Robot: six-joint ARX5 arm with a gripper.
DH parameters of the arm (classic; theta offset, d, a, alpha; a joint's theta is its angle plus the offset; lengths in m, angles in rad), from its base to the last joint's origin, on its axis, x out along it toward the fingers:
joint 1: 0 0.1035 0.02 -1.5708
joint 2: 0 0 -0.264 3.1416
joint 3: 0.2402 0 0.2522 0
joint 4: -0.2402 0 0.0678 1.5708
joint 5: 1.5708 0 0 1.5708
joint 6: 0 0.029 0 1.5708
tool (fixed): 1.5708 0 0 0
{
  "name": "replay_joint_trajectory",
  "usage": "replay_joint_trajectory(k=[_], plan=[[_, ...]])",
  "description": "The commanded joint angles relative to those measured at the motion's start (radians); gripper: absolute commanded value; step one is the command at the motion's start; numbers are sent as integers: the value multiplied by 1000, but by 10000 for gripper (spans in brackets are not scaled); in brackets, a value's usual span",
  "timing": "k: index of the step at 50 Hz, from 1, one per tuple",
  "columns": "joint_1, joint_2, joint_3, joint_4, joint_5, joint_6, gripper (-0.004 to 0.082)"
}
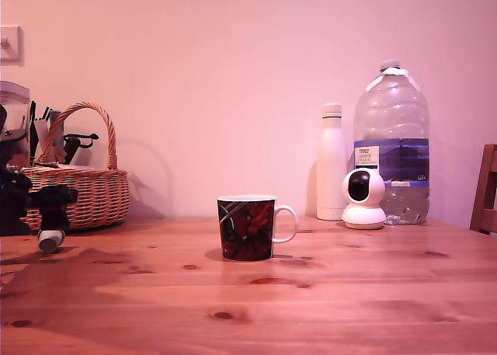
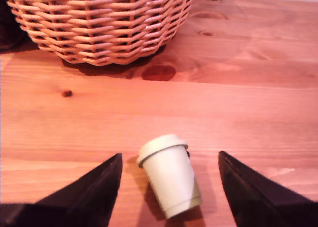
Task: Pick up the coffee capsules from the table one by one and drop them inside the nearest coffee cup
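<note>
A pale off-white coffee capsule lies on its side on the wooden table, rimmed end towards the basket. My gripper is open, its two black fingers standing wide on either side of the capsule without touching it. In the exterior view the gripper is at the far left, low over the table, with the capsule just under it. The coffee cup, black with a red and white print and a white handle, stands upright mid-table, well to the exterior view's right of the gripper.
A wicker basket holding tools stands close behind the gripper; its woven wall is near in the wrist view. At the back right are a white bottle, a large water bottle and a small white camera. A chair shows at the right edge.
</note>
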Motion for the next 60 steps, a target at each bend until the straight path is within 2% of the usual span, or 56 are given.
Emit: replay_joint_trajectory(k=[1,6,12,16,21,25,39,60], plan=[[2,24,2,13,3,0,550],[4,24,2,7,3,7,536],[6,26,2,-16,4,8,458],[8,26,2,-21,3,13,364],[10,26,2,-21,3,32,201],[12,26,2,-22,3,34,127],[15,26,2,-30,5,44,58],[37,-15,2,-82,74,60,58]])
